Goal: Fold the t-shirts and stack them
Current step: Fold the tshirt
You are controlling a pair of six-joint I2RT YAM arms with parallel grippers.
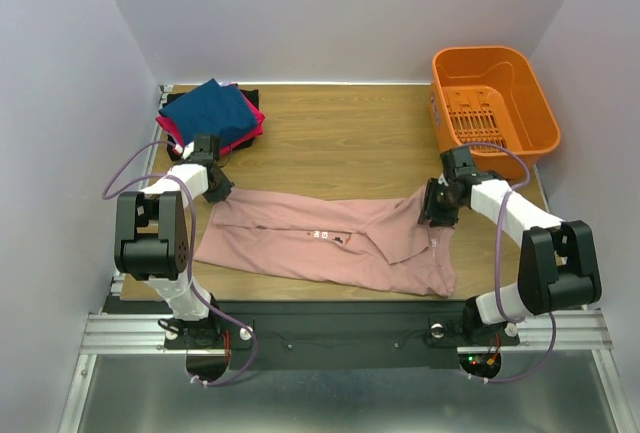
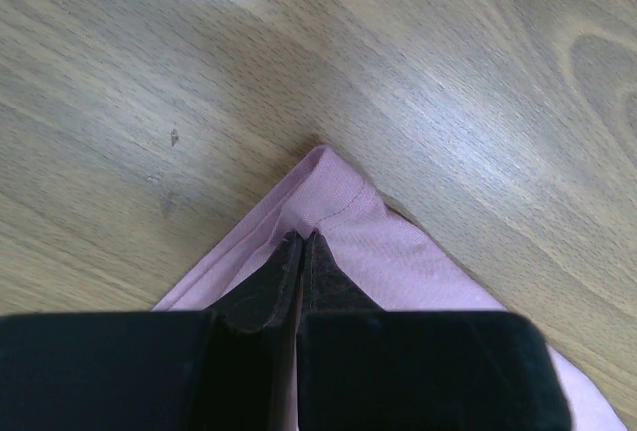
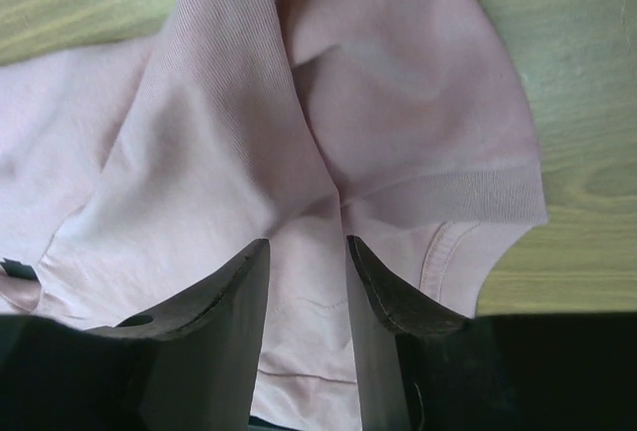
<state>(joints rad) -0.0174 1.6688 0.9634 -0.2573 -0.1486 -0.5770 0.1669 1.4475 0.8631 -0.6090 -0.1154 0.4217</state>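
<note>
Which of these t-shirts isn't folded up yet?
The pink t-shirt, lying stretched out along the front. The rest sit folded in a pile, navy on top, at the far left.

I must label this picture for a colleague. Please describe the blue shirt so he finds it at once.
On the wooden table, go to the far left corner, where folded shirts lie in a pile. The blue shirt is the top one; only edges of a magenta shirt and a black shirt show beneath it.

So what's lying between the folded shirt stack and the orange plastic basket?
Nothing: the top view shows bare wooden table between the folded navy-topped t-shirt stack and the orange plastic basket.
</note>
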